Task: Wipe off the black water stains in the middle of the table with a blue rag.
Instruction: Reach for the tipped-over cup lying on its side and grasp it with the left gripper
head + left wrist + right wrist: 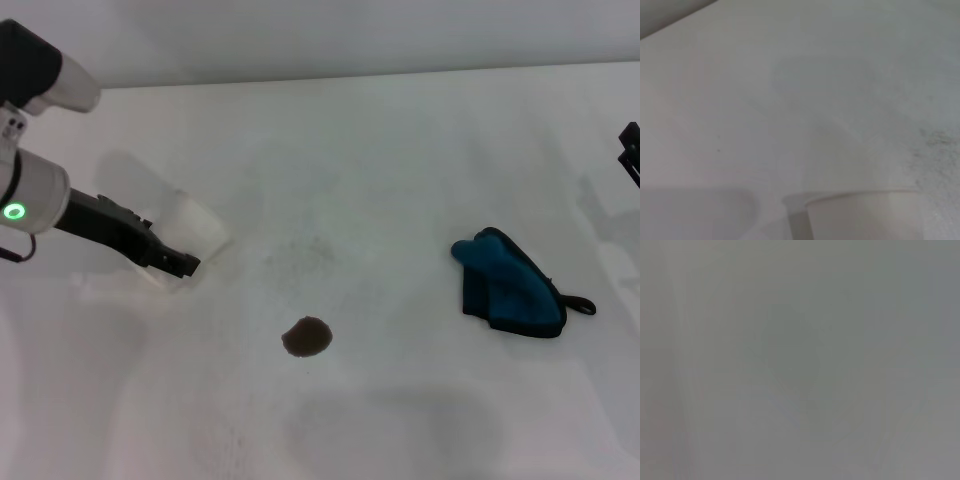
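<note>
The black water stain (307, 337) is a small roundish dark blot on the white table (400, 180), near the middle front. The blue rag (510, 285) lies bundled on the table to the right of the stain, its black loop at the right corner. My left gripper (183, 264) is at the left, by a white paper cup (188, 232), well left of the stain. The cup's rim shows in the left wrist view (860, 212). My right gripper (630, 152) only shows at the right edge, above and behind the rag. The right wrist view shows only plain grey.
Faint grey speckles (305, 255) mark the table behind the stain; they also show in the left wrist view (935, 145). The table's far edge (350, 78) meets a pale wall.
</note>
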